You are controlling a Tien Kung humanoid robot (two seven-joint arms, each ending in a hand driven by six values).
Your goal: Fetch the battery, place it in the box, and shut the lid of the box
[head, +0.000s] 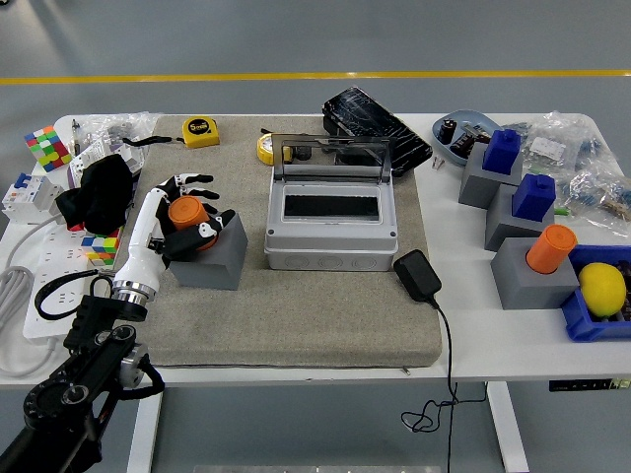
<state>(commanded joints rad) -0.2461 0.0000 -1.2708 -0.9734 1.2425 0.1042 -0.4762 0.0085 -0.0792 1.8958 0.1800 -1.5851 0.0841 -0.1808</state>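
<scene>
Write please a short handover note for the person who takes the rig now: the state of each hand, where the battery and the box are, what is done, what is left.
Left hand: fingers curled around the orange battery, which sits in its grey holder block on the mat; not lifted out as far as I can tell.
Right hand: not in view.
Box: grey, at the mat's middle, right of the holder. Its clear lid stands open at the back, and no battery shows in the opening.
Done: battery grasped.
Left: lift the battery out, carry it right into the box, release it, close the lid.
</scene>
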